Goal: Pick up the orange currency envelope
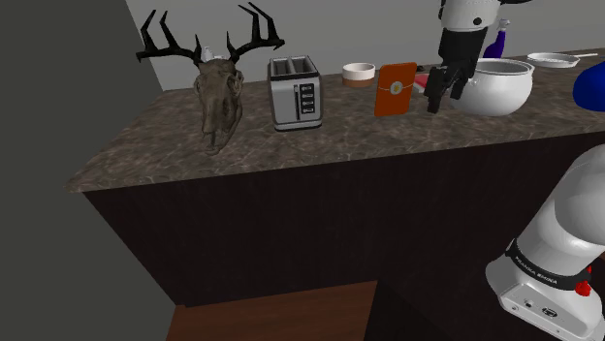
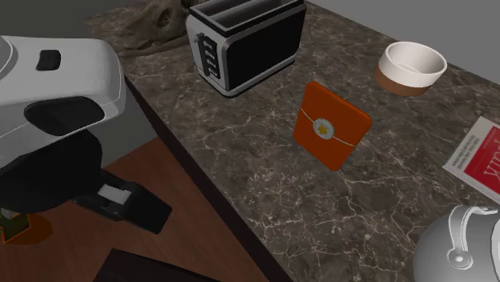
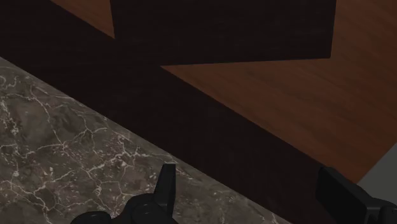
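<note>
Hovering beside the orange envelope (image 1: 396,89), jaws parted above the counter (image 1: 291,145).

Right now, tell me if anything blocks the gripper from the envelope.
Nothing visible does. The gripper hangs open just right of the envelope in the shoulder view; a flat red booklet and the white pot lie near that side.

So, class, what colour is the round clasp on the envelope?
White, on the orange envelope; clearest in the second exterior view.
</note>
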